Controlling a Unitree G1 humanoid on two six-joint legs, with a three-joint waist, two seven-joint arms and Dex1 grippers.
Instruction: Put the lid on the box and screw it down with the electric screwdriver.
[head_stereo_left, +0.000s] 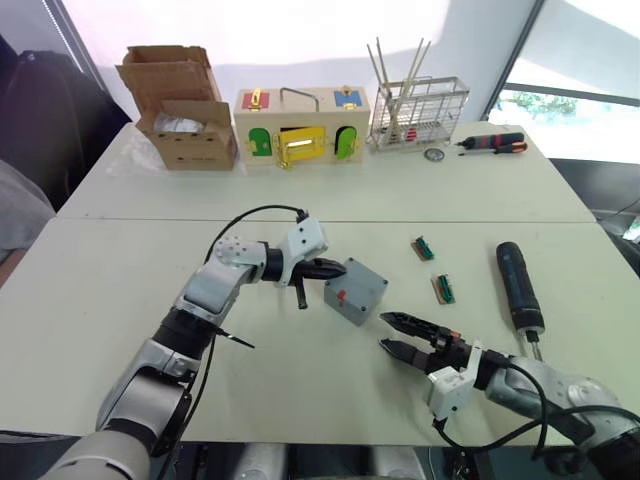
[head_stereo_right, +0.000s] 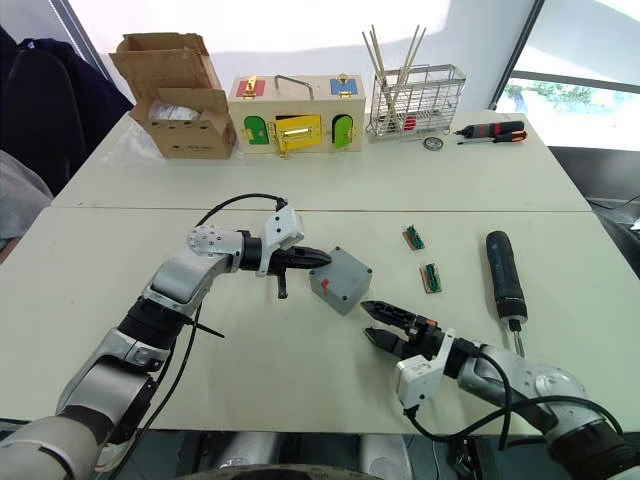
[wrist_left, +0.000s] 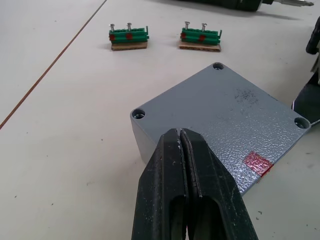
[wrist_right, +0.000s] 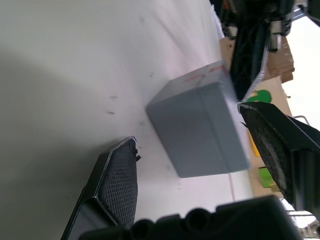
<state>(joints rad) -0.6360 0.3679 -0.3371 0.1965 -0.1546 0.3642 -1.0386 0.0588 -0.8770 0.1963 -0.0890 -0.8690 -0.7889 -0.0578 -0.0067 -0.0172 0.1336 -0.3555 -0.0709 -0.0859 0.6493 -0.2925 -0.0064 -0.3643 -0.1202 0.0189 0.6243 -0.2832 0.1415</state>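
Bright daylight from window (head_stereo_left: 570, 100) at far right and pale wall behind; upper backdrop washed out. Table (head_stereo_left: 330, 200) evenly lit, soft faint shadows under box (head_stereo_left: 355, 290) and both arms. Head views sharp at centre, straight table edges bowed toward frame borders. Left wrist view crisp on lid (wrist_left: 235, 115), slight sheen on black fingers (wrist_left: 170, 200). Right wrist view soft and smeared, near table surface out of focus, far corner glaring white.
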